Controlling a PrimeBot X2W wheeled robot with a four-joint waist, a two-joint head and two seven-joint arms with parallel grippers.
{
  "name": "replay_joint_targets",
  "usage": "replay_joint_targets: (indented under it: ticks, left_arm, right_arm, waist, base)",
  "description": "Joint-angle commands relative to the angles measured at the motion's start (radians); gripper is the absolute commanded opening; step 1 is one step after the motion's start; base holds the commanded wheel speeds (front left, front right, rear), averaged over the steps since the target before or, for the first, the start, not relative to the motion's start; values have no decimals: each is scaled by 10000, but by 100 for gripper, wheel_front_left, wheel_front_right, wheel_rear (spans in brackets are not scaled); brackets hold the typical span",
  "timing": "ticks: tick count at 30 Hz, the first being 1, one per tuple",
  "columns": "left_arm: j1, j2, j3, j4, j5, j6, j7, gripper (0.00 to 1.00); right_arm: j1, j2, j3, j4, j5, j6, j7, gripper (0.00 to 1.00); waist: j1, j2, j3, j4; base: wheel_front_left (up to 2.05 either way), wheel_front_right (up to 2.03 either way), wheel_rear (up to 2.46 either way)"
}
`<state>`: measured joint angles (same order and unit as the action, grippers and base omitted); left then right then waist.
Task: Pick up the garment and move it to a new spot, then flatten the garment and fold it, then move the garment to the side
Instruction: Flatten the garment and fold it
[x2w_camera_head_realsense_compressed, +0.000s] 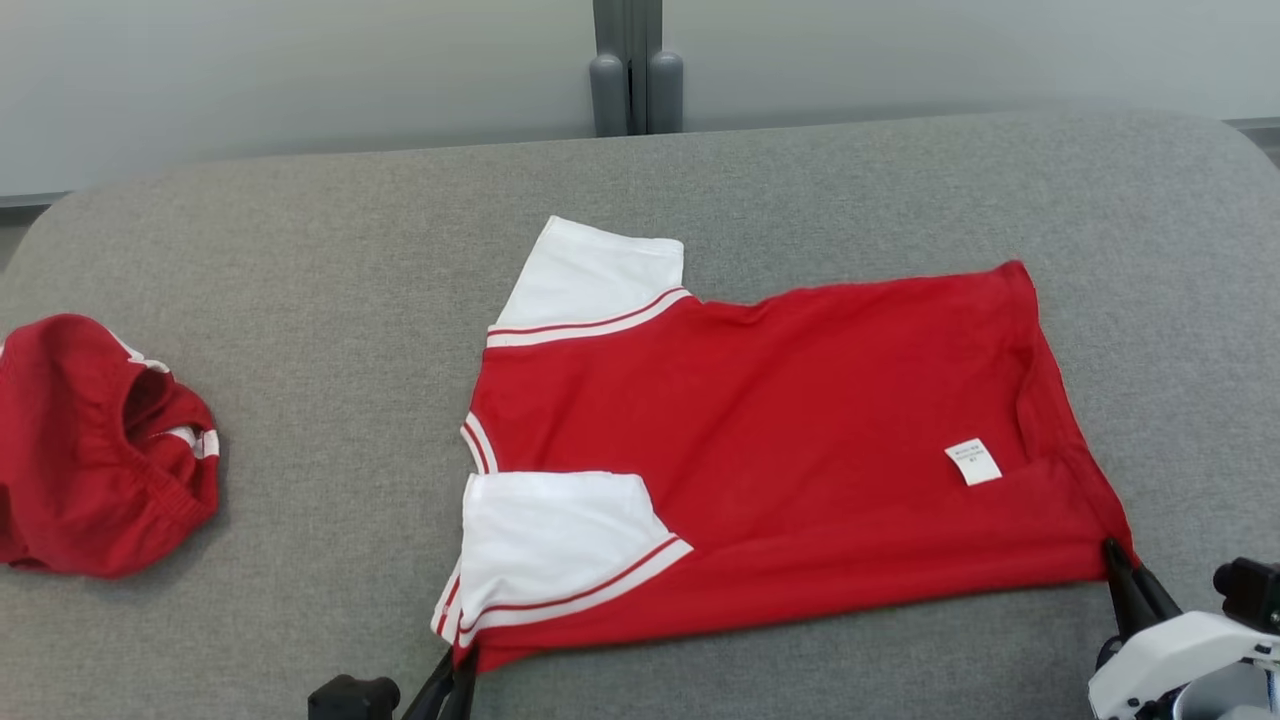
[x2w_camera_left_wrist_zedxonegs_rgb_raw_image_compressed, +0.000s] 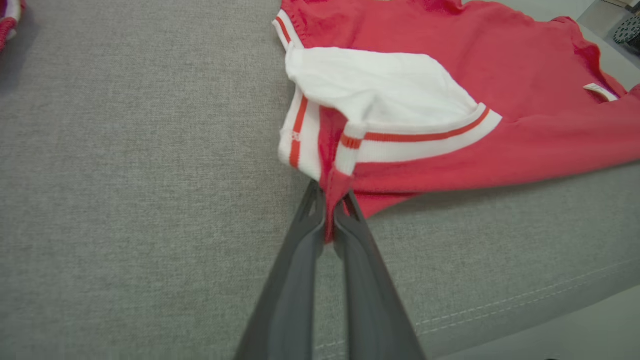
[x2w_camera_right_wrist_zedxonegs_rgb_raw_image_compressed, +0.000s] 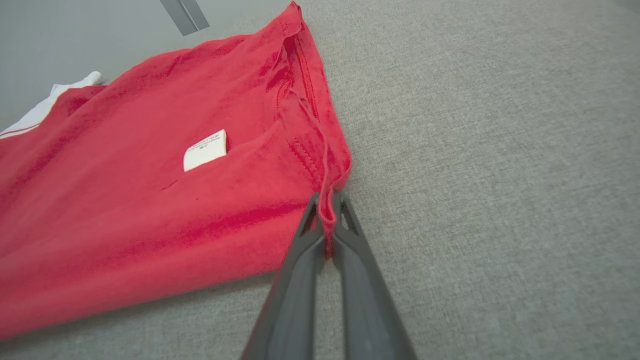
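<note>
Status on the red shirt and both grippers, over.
Left gripper shut on shirt's near corner by the sleeve; right gripper shut on near hem corner. Shirt spread on grey cushion. Second red garment bunched far left, apart.

Likely lab or test room: grey fabric-covered bench (x2w_camera_head_realsense_compressed: 800, 180), bare pale wall (x2w_camera_head_realsense_compressed: 300, 70), grey post (x2w_camera_head_realsense_compressed: 635, 70).

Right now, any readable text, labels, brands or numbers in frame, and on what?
White tag on the red shirt: a few lines of dark print, too small and blurred to read.
No other text, brand, number or sign on the shirt, the crumpled red garment or the grey surface.
</note>
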<state>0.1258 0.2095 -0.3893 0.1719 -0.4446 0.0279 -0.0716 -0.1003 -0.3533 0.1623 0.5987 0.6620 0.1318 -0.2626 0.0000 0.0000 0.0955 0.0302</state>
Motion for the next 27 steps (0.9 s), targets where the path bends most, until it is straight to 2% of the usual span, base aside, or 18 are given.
replay_joint_targets:
  ticks: [1,8,9,10,11,12,13,14,20,24,27]
  left_arm:
    - [158,173,11,3,90,113,84,0]
    - [104,187,-142,177,88,184,344,0]
    - [76,177,-161,230,79,174,398,3]
    - [43,174,-186,303,88,184,421,26]
    - [-12,178,-235,381,123,169,474,41]
    - [-66,165,-257,431,142,162,488,78]
    - [-148,172,-306,518,200,176,517,97]
    - [-204,168,-351,581,240,199,562,100]
    - [-391,110,-368,583,303,489,782,100]
    - [-582,161,-190,-157,265,727,971,100]
    - [-1075,302,-77,-647,332,764,1176,100]
  right_arm:
    - [218,37,-120,-54,-78,-22,-31,0]
    - [607,283,-293,-261,-500,-22,-31,0]
    - [607,315,-353,-244,-553,-22,-31,0]
    - [604,330,-433,-243,-621,-22,-31,20]
    - [618,368,-500,-252,-674,-22,-31,36]
    - [653,407,-559,-260,-712,-22,-31,50]
    - [710,454,-624,-271,-771,-22,-31,100]
    - [752,485,-672,-256,-817,-22,-31,100]
    - [863,559,-999,-577,-1157,-20,-31,100]
    - [895,458,-1257,-1182,-1814,-20,-31,100]
    - [809,639,-1439,-1781,-2200,-19,-32,100]
  waist:
    - [0,0,-125,48]
    - [0,0,-264,-57]
    - [0,0,-270,-74]
    - [0,0,-275,-87]
    - [0,0,-280,-101]
    - [0,0,-284,-109]
    - [0,0,-290,-122]
    - [0,0,-297,-138]
    - [0,0,-303,-298]
    - [0,0,-196,-373]
    - [0,0,-28,-368]
  base:
    - [0,0,0]
    - [0,0,0]
    - [0,0,0]
    - [0,0,0]
    - [0,0,0]
    - [0,0,0]
    - [0,0,0]
    - [0,0,0]
    - [0,0,0]
    - [0,0,0]
    - [0,0,0]
